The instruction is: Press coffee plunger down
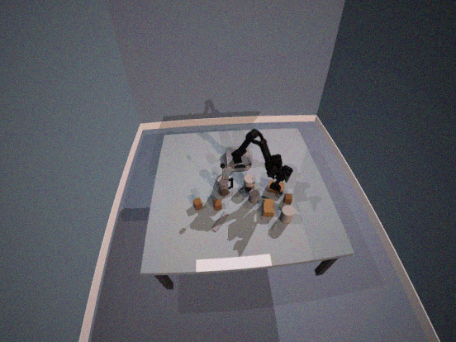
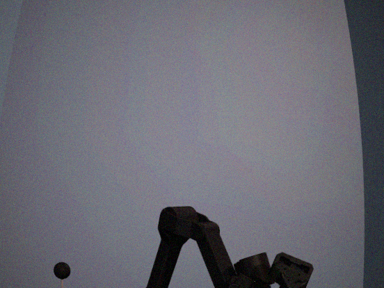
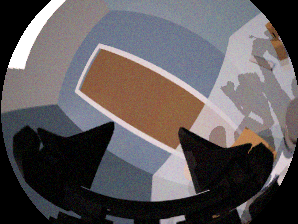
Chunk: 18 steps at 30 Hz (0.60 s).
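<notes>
coffee press (image 1: 224, 182) | upright on table | plunger (image 2: 62, 270) raised

My arm (image 1: 264, 150) rises from its base, folds sharply at the elbow and slopes down to the wrist. My gripper (image 1: 276, 186) points outward past the table's edge, fingers spread wide, holding nothing.

The arm (image 1: 264, 154) stands at the rear centre of the table (image 1: 173, 248). The coffee press (image 1: 224, 183) stands left of and in front of the arm's base. The gripper (image 1: 276, 187) hangs over a block (image 1: 275, 187) to the right, well apart from the press. A row of blocks (image 1: 198, 203) and cylinders (image 1: 287, 214) lies in front of both.
</notes>
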Each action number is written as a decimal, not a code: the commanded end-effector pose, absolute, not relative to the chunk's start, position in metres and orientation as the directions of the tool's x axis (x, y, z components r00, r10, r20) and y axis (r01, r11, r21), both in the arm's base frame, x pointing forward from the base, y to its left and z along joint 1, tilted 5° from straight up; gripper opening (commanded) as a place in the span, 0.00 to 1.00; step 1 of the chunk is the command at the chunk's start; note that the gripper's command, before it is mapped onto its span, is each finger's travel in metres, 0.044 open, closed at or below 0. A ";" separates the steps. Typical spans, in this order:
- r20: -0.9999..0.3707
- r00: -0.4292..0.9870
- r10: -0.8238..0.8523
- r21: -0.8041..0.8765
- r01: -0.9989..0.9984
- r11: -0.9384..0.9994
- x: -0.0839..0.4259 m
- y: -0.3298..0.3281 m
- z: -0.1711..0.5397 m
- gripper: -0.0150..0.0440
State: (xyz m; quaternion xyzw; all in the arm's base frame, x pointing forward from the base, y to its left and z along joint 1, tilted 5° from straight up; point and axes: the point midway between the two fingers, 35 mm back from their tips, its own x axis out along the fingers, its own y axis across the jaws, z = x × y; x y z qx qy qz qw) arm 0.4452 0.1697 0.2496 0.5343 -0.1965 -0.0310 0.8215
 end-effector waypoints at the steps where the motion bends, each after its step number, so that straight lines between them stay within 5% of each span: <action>1: 0.289 0.921 -0.261 0.887 -0.154 0.436 0.447 0.168 0.251 0.98; 18: 0.125 0.931 -0.343 0.557 0.221 0.801 0.453 -0.011 0.350 1.00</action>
